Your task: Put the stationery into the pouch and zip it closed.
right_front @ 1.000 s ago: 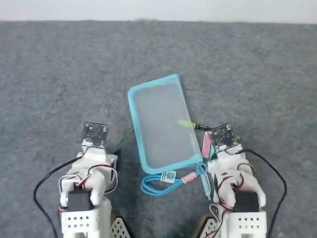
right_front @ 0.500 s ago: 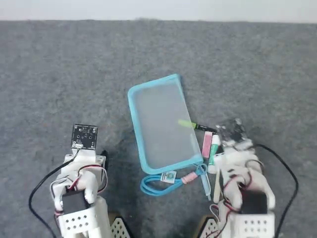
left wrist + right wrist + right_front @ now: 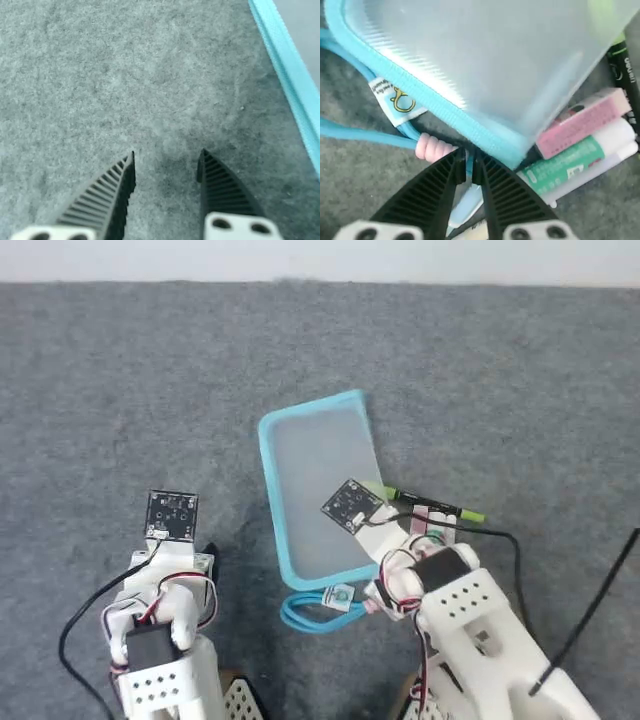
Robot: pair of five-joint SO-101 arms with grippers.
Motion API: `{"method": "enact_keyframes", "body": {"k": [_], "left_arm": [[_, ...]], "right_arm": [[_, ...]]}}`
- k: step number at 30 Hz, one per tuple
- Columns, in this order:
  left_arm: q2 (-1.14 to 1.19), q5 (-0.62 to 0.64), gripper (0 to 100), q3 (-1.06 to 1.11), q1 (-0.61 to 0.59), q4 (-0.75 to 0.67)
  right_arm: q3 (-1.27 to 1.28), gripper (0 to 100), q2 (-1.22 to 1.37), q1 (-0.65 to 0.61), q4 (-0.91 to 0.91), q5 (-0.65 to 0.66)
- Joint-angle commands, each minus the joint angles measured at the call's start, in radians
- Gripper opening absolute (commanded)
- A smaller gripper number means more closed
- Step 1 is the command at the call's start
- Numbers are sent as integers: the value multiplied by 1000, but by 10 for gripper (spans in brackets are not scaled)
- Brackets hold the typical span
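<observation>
A translucent pouch [image 3: 320, 475] with sky-blue trim lies flat in the middle of a grey, felt-like table [image 3: 120, 370], seen from above, one short end turned toward two white robot arms. None of the stationery is inside it. A green pen [image 3: 440, 506] pokes out from beside the pouch's long edge, and the right wrist view shows a pink eraser [image 3: 582, 122] and a green-labelled glue stick [image 3: 570, 160] packed against that edge, with a pale blue pen [image 3: 465, 207] just beside them. A blue strap [image 3: 305, 618] loops off the near corner, carrying a pink bead [image 3: 432, 148] and a small white tag [image 3: 395, 97]. The right hand [image 3: 469, 152] sits at that corner, its jaws drawn together to a thin slit with a sliver of blue in it. Whether they actually pinch that sliver cannot be made out. The left hand [image 3: 167, 160] hovers over bare table with its jaws apart, holding nothing, the pouch's blue edge close by. This reads as the opening step, with the right hand after the zip at the corner. To do it well, that hand should grip the pull itself, not the strap or the trim, then draw low and straight along the zip line. The pouch looks light and likely to slide, so the idle left hand would best press its near edge down first. The items crowding the corner could be knocked aside.
</observation>
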Motion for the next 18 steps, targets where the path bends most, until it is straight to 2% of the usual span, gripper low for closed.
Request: {"method": "enact_keyframes", "body": {"k": [1,6,12,18], "left_arm": [[-21,-9,192,-10,-5,3],[-21,-9,192,-10,-5,3],[-21,-9,192,-10,-5,6],[-21,-9,192,-10,-5,5]], "right_arm": [[-52,40,27,-15,-47,-12],[-84,43,128,-8,-134,-12],[-272,45,346,133,-186,-15],[-474,45,542,143,-174,-112]]}}
